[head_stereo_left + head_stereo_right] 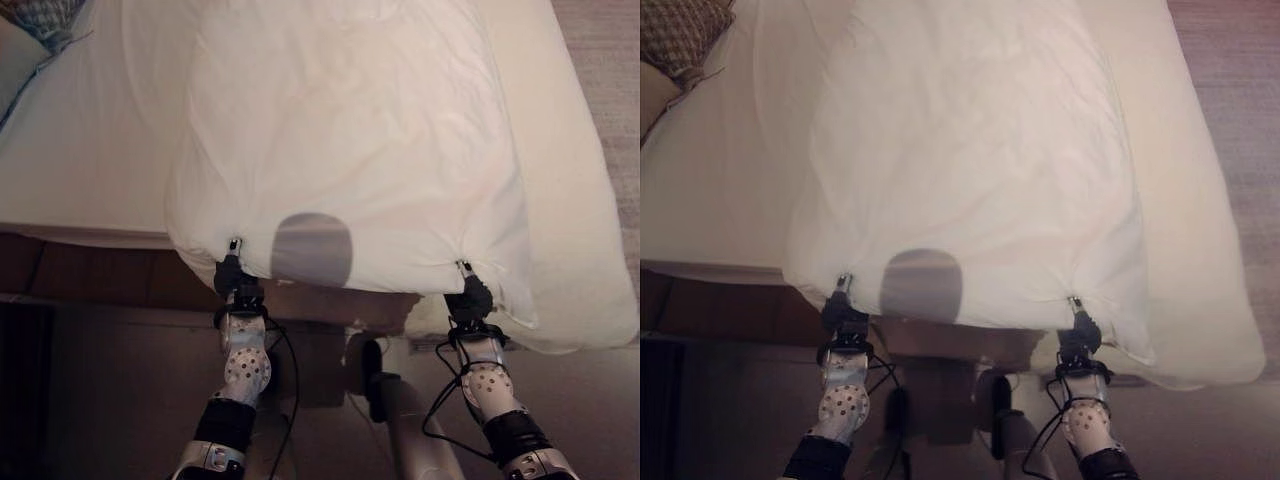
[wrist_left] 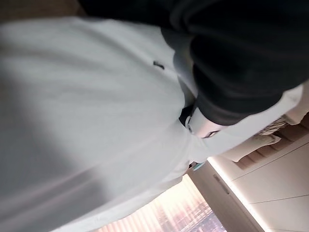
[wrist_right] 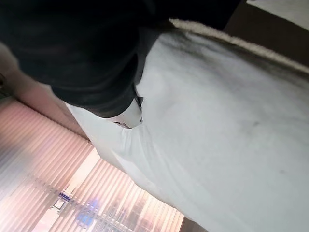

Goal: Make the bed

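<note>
A white duvet (image 1: pixel 350 140) lies along the bed, its near edge hanging past the foot of the white mattress (image 1: pixel 80 150). My left hand (image 1: pixel 233 268) grips the duvet's near left corner, thumb on top and fingers beneath the cloth. At the near right corner my right hand (image 1: pixel 470 292) holds the edge the same way. In the left wrist view the left hand (image 2: pixel 241 58) presses into the white cloth (image 2: pixel 96 121). In the right wrist view the right hand (image 3: pixel 72 48) pinches a fold of the duvet (image 3: pixel 217 145).
A patterned pillow (image 1: pixel 680 35) rests at the bed's far left corner. A dark wooden bed frame (image 1: pixel 90 275) runs below the mattress on the left. Carpet (image 1: pixel 610 90) lies along the bed's right side. Window blinds (image 3: pixel 58 183) show behind the cloth.
</note>
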Available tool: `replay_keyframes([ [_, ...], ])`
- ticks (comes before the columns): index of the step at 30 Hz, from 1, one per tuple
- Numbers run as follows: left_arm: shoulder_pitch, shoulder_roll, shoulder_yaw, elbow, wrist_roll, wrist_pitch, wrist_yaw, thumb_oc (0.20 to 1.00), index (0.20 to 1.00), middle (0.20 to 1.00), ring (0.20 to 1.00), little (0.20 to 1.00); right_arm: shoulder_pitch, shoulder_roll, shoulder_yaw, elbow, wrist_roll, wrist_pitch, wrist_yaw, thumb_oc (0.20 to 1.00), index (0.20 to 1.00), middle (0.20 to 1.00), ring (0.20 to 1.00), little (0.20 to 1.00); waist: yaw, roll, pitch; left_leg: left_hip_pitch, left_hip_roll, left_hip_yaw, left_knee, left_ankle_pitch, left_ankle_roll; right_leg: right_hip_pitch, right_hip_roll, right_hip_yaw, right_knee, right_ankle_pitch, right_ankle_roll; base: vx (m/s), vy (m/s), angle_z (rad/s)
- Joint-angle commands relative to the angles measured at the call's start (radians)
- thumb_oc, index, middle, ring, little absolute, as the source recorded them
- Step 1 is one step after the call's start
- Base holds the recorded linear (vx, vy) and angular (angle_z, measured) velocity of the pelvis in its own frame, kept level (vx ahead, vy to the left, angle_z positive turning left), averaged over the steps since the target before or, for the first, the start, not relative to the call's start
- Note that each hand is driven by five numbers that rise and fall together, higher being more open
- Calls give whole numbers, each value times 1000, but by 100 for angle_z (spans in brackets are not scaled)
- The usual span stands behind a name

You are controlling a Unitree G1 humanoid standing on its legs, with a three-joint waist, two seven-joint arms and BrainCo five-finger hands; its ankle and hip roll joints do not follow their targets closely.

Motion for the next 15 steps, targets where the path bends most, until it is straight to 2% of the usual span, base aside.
replay_keyframes([
  [1,52,151,90,-87,34,-85,-28,200,200,200,200,200,7,-5,-51,-58,-69,-68,4,200,200,200,200,200,32,-58,-43,-37,-40,58,83,-68,82,208,-224,-43,-412,337,127,95,633,2],
  [2,58,154,83,-97,46,-73,-34,200,200,200,200,200,6,2,-47,-49,-73,-61,5,200,200,200,200,200,35,-56,-48,-36,-47,73,92,-78,96,232,-224,-84,-424,309,115,72,589,-41],
  [4,49,162,75,-86,65,-67,-34,200,200,200,200,200,4,5,-36,-42,-68,-64,8,200,200,200,200,200,16,-55,-56,-21,-80,81,57,-67,116,207,-113,-15,-348,188,74,35,508,-34],
  [5,47,153,77,-79,54,-70,-31,200,200,200,200,200,2,8,-30,-32,-66,-65,10,200,200,200,200,200,17,-58,-58,0,-91,98,31,-60,118,203,-61,-25,-337,147,66,23,307,0],
  [6,47,153,77,-79,54,-70,-31,200,200,200,200,200,2,8,-30,-32,-66,-65,10,200,200,200,200,200,17,-58,-58,0,-91,98,31,-60,118,203,-61,-25,-337,147,66,28,345,2],
  [7,54,148,82,-86,70,-63,-28,200,200,200,200,200,5,22,-12,-20,-60,-64,18,200,200,200,200,200,19,-67,-58,45,-113,125,-41,-42,118,195,35,-69,-307,90,45,44,332,-28],
  [8,66,145,78,-96,89,-52,-28,200,200,200,200,200,15,25,-8,-11,-59,-68,22,200,200,200,200,200,12,-76,-57,84,-142,130,-98,-23,117,189,116,-62,-297,73,36,46,331,-32],
  [9,67,145,78,-97,90,-51,-28,200,200,200,200,200,15,25,-7,-11,-59,-68,22,200,200,200,200,200,13,-76,-56,87,-142,130,-102,-22,117,190,116,-61,-296,72,36,53,172,-37],
  [12,74,134,57,-79,110,-34,-26,200,200,200,200,200,42,15,5,-22,-69,-67,32,200,200,200,200,200,-11,-73,-63,124,-174,132,-147,-4,126,178,219,27,-292,75,13,65,95,-9],
  [15,86,113,34,-73,94,-27,-24,200,200,200,200,200,79,2,-4,-36,-42,-69,46,200,200,200,200,200,-32,-53,-74,134,-204,114,-148,-6,141,175,268,106,-278,77,-6,60,42,2],
])
